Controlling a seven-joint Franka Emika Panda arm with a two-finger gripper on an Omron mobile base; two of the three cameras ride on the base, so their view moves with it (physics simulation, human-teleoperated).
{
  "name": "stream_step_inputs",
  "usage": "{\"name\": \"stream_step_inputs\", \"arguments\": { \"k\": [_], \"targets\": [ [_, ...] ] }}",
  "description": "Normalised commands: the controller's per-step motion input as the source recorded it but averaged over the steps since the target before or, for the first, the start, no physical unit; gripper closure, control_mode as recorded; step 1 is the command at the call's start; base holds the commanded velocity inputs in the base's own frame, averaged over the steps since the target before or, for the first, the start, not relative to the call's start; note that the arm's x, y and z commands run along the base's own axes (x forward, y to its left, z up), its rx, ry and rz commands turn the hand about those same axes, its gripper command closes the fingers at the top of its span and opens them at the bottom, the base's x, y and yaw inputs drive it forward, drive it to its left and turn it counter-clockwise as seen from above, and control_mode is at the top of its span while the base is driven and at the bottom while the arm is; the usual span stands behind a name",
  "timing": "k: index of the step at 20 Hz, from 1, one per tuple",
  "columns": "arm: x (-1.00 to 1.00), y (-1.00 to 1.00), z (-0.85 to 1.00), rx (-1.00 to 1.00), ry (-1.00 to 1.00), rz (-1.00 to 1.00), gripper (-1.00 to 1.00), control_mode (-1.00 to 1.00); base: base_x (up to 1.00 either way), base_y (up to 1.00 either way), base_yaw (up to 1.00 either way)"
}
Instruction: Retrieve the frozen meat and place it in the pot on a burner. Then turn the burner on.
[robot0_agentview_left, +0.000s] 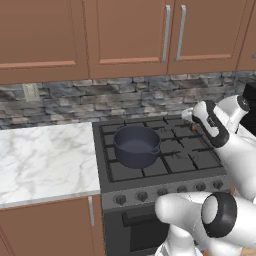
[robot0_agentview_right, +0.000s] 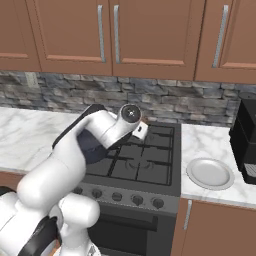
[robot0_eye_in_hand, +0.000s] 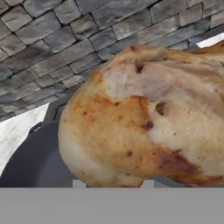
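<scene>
Cooktop (robot0_agentview_left: 175, 160): the black gas range takes up the middle of the counter run, with knobs (robot0_agentview_left: 142, 196) along its front edge. It serves as the landmark here.
Counter (robot0_agentview_left: 45, 160): white marble lies on both sides of the cooktop.
Arm: it rises in front of the cooktop and reaches over it, with the wrist above the right-hand grates in the left base view.
Pot (robot0_agentview_left: 136, 145): it stands on a burner (robot0_agentview_left: 131, 165) on the cooktop's left half, upright, open and with nothing in it. In the hand view its dark rim curves below and to the left of the meat.
Plate (robot0_agentview_right: 210, 173): a white plate sits on the counter just right of the cooktop.
Gripper (robot0_agentview_right: 141, 131): the jaws are only partly closed, and they grip the meat.
Meat (robot0_eye_in_hand: 148, 118): an orange-tan lump with paler patches, held up above the cooktop, near the pot but not yet over its mouth as far as the views tell.
Handling: it looks stiff and frozen, so it should not squash. Its hard rounded skin may be slick, so a grip across the thick middle is judged safest.
Next: carry it over the pot's mouth before letting go.
</scene>
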Motion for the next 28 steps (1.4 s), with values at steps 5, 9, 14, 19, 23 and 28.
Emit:
{"name": "stream_step_inputs", "arguments": {
  "k": [5,9,14,19,23,28],
  "targets": [
    [0.00,0.83,0.04,-0.08,0.03,0.08,1.00,-1.00,0.00,0.00,0.00],
    [0.00,0.76,0.11,-0.09,0.02,0.04,1.00,-1.00,0.00,0.00,0.00],
    [0.00,0.68,0.00,-0.08,0.01,0.01,1.00,-1.00,0.00,0.00,0.00],
    [0.00,0.61,0.00,-0.04,0.08,0.01,1.00,-1.00,0.00,0.00,0.00],
    [0.00,0.35,0.00,-0.03,0.12,0.04,1.00,-1.00,0.00,0.00,0.00],
    [0.01,0.04,-0.09,-0.02,0.00,0.00,1.00,-1.00,0.00,0.00,0.00]
  ]
}}
